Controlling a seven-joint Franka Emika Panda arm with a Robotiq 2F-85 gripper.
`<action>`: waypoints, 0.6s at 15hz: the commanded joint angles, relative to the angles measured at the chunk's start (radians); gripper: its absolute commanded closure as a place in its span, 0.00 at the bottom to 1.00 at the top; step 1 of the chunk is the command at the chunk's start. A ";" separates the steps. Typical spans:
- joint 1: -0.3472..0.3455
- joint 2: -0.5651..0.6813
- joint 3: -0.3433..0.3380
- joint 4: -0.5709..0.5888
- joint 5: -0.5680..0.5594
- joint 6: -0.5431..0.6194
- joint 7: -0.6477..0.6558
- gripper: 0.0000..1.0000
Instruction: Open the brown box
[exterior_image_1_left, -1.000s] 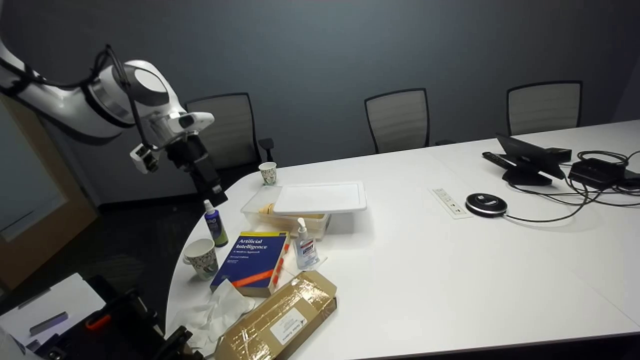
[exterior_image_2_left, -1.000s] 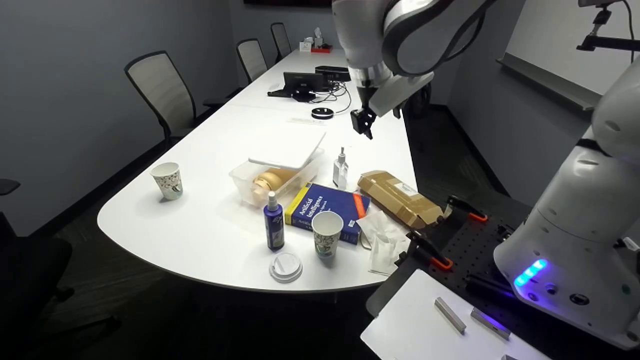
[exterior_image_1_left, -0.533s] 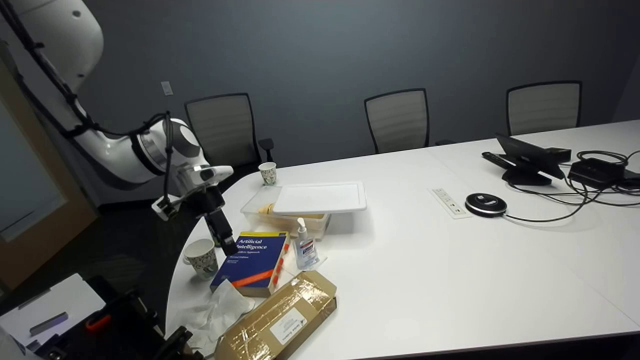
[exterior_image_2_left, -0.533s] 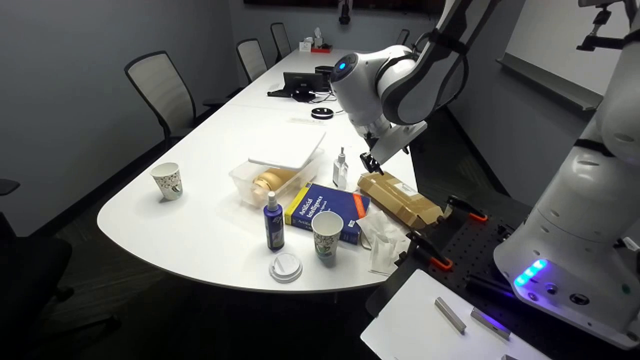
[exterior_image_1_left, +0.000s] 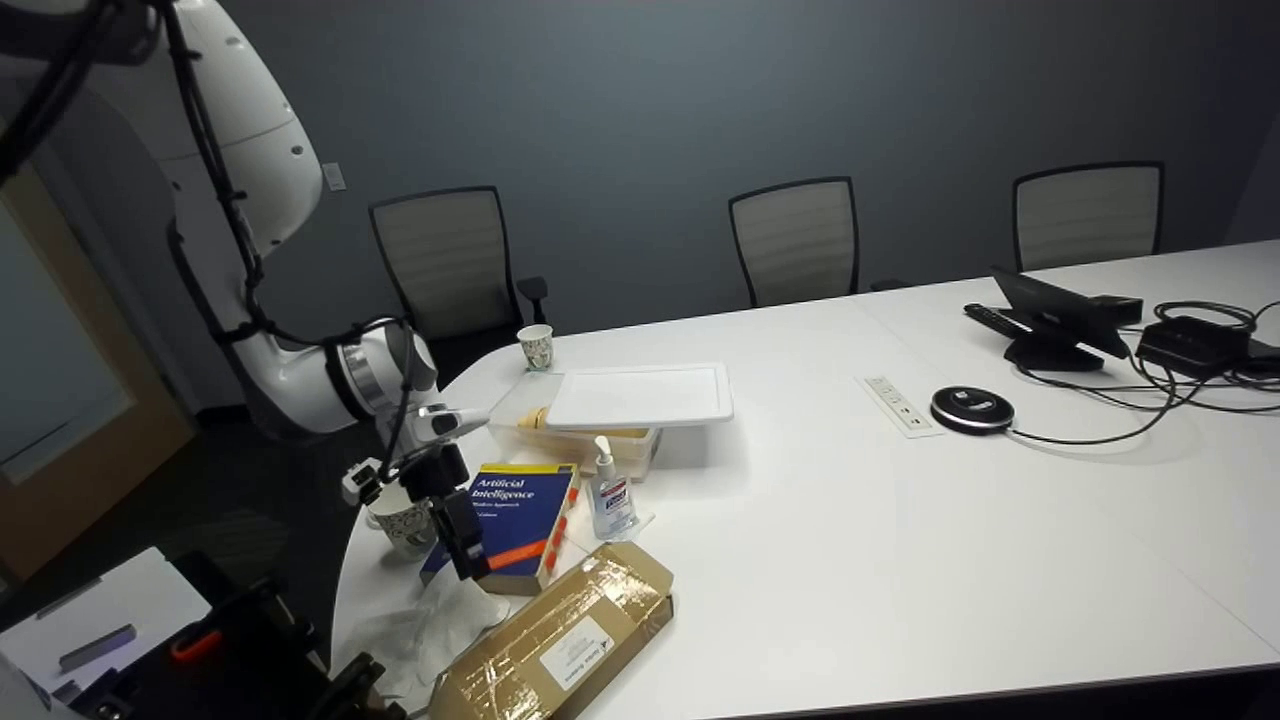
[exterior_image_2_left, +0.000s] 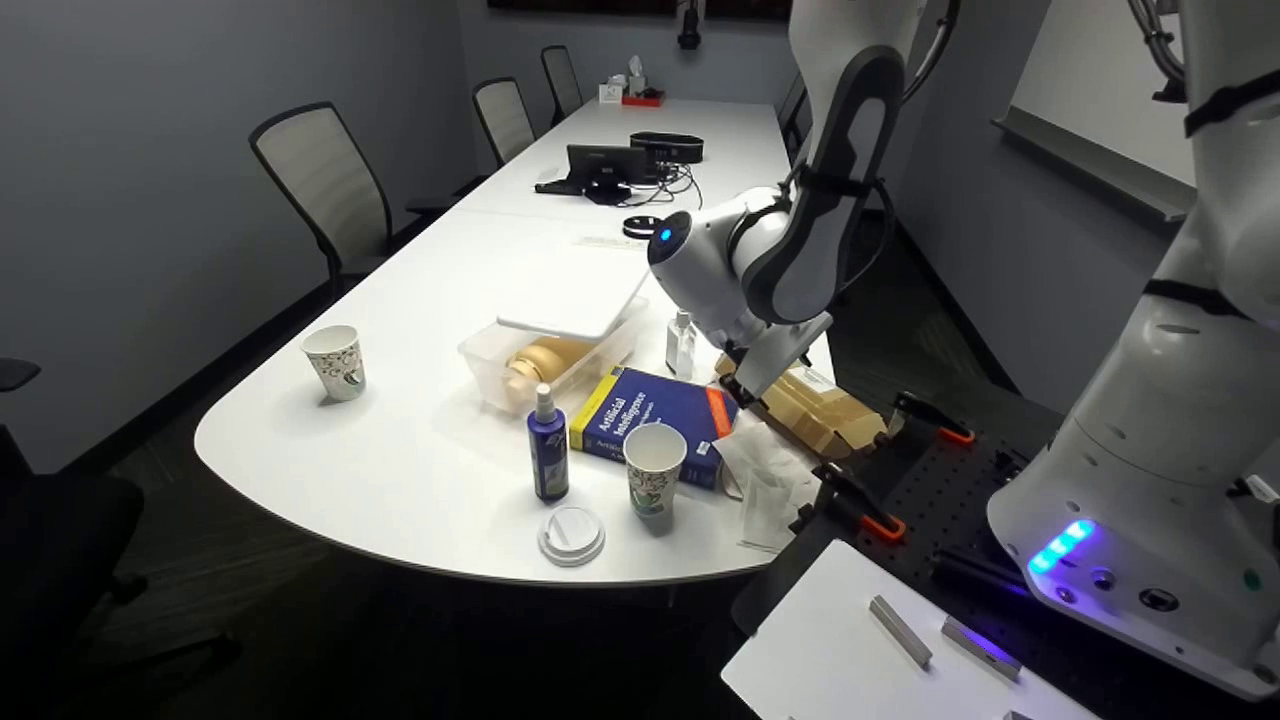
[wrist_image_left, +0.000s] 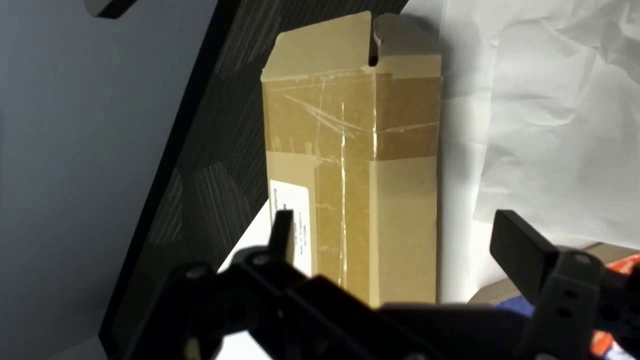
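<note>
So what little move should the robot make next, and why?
Probably shift the open gripper toward the wider end flap of the brown box: in the wrist view, tape runs along the top, while that flap juts out, so it may be easier to catch.
</note>
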 joint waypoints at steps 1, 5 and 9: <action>0.044 0.111 -0.051 0.072 -0.031 0.033 0.037 0.00; 0.062 0.191 -0.091 0.132 -0.044 0.045 0.037 0.00; 0.076 0.249 -0.112 0.174 -0.046 0.047 0.042 0.00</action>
